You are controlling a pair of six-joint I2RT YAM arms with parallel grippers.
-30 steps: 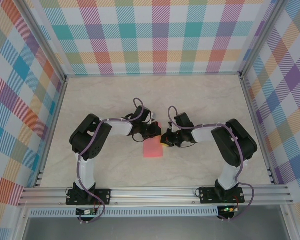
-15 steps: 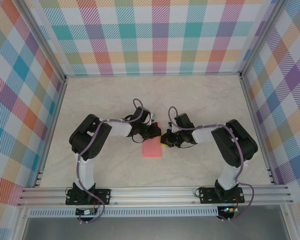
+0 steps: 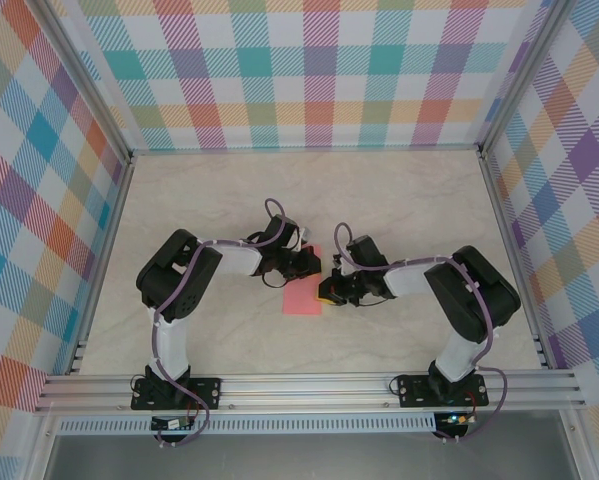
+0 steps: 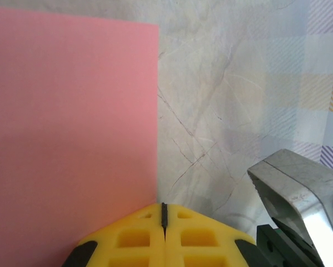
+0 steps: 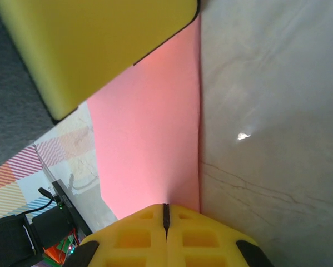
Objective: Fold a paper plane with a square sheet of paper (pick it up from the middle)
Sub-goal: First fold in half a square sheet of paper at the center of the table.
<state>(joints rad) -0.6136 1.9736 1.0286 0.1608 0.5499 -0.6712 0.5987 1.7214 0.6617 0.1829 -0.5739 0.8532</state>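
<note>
The square sheet of paper lies flat on the table as a narrow salmon-pink rectangle between the two arms. My left gripper is shut, its yellow fingertips resting at the paper's right edge near the far end. My right gripper is shut too, its tips down on the same long edge of the paper, nearer the arm bases. The left gripper's yellow finger fills the top of the right wrist view. Nothing is clamped between either pair of fingers. The paper plane is out of view.
The marbled beige tabletop is walled by checked panels at the back and sides. An aluminium rail runs along the near edge by the arm bases. A grey metal part of the other arm sits close on the right in the left wrist view.
My right gripper has slid along the paper's right edge toward the near side of the table. The left gripper has barely moved. Both stayed shut.
</note>
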